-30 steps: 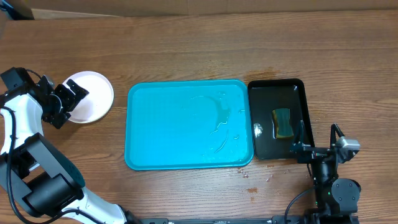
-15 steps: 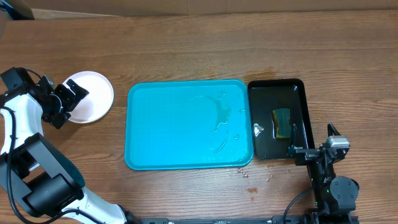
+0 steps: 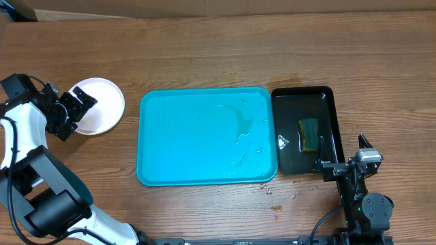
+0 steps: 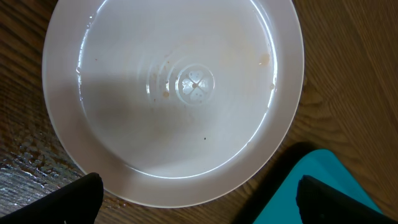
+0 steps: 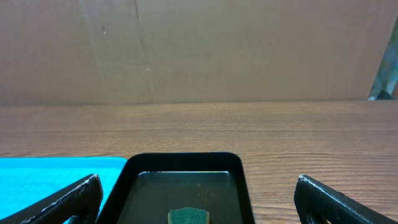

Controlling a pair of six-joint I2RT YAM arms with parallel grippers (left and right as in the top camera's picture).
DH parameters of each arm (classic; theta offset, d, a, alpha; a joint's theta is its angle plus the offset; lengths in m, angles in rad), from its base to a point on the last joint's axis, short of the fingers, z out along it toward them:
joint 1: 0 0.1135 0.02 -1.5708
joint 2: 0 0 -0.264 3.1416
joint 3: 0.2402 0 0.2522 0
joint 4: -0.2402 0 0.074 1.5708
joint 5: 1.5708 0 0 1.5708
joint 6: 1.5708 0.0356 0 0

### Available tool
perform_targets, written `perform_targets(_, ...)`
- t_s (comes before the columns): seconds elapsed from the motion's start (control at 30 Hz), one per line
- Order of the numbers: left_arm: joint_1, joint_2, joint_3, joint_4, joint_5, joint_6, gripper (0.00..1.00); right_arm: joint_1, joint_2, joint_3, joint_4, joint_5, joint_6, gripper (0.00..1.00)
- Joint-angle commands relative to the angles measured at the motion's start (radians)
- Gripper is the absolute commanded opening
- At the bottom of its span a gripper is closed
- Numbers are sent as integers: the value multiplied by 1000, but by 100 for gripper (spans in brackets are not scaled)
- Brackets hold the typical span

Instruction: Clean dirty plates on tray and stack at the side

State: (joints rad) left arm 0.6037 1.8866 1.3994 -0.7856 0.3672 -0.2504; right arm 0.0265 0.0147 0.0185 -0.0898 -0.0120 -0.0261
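Plates (image 3: pixel 103 103): left of tray (image 3: pixel 204 136), set aside, still soiled.
Left gripper (image 3: pixel 73 112): over plates, jaws apart, empty.
Right gripper (image 3: pixel 340 162): right of tray, jaws apart, empty.

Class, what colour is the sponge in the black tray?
Green with yellow edges; the sponge shows best overhead.

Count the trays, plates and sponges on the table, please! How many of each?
Trays: 2, the turquoise-blue rectangular plastic tray and the glossy black rectangular tray
Plates: 1 showing, the round white plate; any beneath are hidden
Sponges: 1, the green-and-yellow sponge in the black tray
Total: 4
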Motion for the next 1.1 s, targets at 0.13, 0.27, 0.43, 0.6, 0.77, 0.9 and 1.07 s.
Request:
perform_targets(0.13,-2,-35,10,0,11,26,100,-5,-12,-11,6,-5,-4,100)
perform_targets(0.27,-2,-35,10,0,11,26,100,-5,-12,-11,6,-5,-4,100)
perform_targets(0.43,-2,-35,10,0,11,26,100,-5,-12,-11,6,-5,-4,100)
perform_targets(0.6,-3,-23,10,0,7,26,100,-5,-12,-11,6,-5,-4,100)
perform_targets(0.77,-15,-48,10,0,-12,26,100,-5,-12,-11,6,-5,-4,100)
perform_targets(0.9,-81,-133,10,0,-41,26,100,-5,-12,-11,6,-5,-4,100)
perform_targets(1.07,-225,-263,10,0,-85,26,100,-5,-12,-11,6,-5,-4,100)
